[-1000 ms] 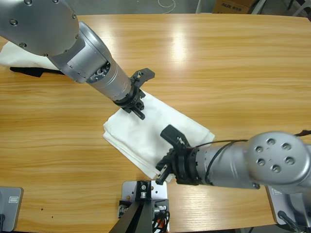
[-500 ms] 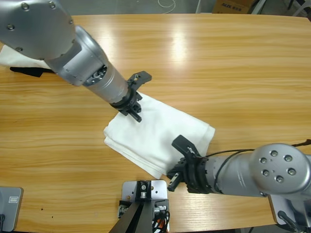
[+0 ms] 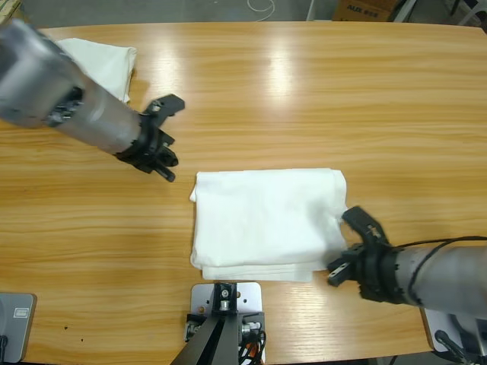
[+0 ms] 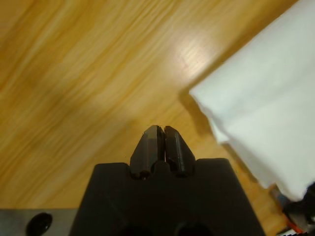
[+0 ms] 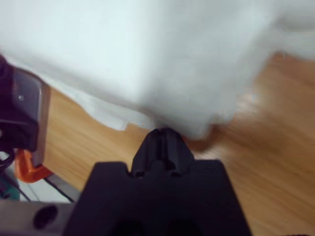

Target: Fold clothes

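Observation:
A folded white T-shirt lies as a flat rectangle on the wooden table, near the front edge. My left gripper hovers over bare wood just left of the shirt's upper left corner, jaws shut and empty. The left wrist view shows this gripper above wood with the shirt's corner off to the right. My right gripper sits at the shirt's lower right corner. In the right wrist view its shut tips press against the shirt's edge; whether they pinch fabric is unclear.
A second white T-shirt lies at the table's far left back corner, behind the left arm. Bare wood stretches across the back and right of the table. The front table edge runs close below the folded shirt.
The shirt turned from diagonal to square with the table edge and shifted right. The left arm drew back left off the shirt. The right gripper moved right to the lower right corner.

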